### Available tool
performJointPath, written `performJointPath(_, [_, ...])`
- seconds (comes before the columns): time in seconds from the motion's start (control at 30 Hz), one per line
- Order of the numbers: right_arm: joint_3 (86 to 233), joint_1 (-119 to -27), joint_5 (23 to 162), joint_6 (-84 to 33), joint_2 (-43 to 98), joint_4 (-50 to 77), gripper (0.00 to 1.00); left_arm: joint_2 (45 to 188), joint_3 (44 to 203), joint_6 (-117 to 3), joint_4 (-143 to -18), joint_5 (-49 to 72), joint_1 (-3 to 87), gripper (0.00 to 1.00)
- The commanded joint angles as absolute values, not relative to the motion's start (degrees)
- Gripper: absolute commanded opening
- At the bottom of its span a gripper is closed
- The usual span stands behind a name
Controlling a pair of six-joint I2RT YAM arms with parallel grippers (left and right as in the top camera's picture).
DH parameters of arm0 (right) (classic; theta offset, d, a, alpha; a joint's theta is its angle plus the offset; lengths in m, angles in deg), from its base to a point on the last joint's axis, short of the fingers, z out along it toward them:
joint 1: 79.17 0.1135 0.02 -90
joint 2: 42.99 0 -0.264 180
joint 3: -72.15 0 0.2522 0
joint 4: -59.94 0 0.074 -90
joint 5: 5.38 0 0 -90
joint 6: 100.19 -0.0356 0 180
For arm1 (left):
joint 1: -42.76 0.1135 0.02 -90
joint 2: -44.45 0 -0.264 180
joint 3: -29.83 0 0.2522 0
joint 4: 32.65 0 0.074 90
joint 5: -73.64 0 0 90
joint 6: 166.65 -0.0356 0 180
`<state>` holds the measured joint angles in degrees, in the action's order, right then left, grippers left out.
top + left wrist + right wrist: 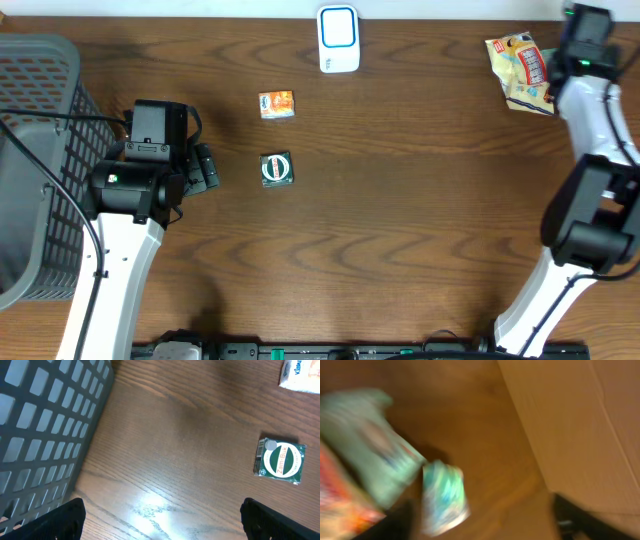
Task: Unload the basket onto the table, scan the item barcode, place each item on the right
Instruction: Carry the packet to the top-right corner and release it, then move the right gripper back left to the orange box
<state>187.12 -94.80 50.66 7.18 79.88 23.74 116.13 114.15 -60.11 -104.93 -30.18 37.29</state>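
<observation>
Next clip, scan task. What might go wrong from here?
1. The right wrist view is blurred; a small packet seems loose between the fingers of the open right gripper and may land barcode down.
2. The green box lies flat with its barcode on one edge; the open left gripper might cover it when grasping.
3. The basket stands close beside the left arm and might get bumped.

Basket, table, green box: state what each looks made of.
Basket: likely moulded plastic, grey and matte, with a regular grid of holes. Table: wood or wood-look laminate, brown grain, faint glare. Green box: probably printed cardboard, squared edges, barcode on one side; a tin is possible.
</observation>
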Motion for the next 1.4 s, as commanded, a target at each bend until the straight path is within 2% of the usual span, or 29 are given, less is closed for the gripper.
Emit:
performJointPath(0.0, [187.4, -98.0, 56.1, 2.8, 79.5, 20.8, 0.99, 116.3, 115.0, -59.8, -105.1, -30.3, 37.2, 0.97])
performJointPath(0.23, [187.4, -100.0, 90.4, 0.0, 79.5, 14.6, 0.99, 116.3, 115.0, -59.8, -105.1, -30.3, 37.2, 0.98])
performJointPath(0.33, [187.4, -99.2, 111.2, -5.6, 79.5, 15.4, 0.99, 116.3, 115.0, -59.8, -105.1, -30.3, 37.2, 0.97])
performJointPath(0.47, [187.4, -96.9, 122.7, -10.1, 79.5, 17.8, 0.99, 116.3, 115.0, -59.8, -105.1, -30.3, 37.2, 0.98])
performJointPath(0.87, [187.4, -80.2, 123.2, -14.7, 79.5, 23.7, 0.99, 116.3, 115.0, -59.8, -105.1, -30.3, 37.2, 0.98])
performJointPath(1.1, [187.4, -65.9, 104.4, -34.9, 80.0, 32.1, 0.99, 116.3, 115.0, -59.8, -105.1, -30.3, 37.2, 0.97])
performJointPath(1.37, [187.4, -52.4, 90.8, -54.2, 84.9, 38.3, 0.99, 116.3, 115.0, -59.8, -105.1, -30.3, 37.2, 0.98])
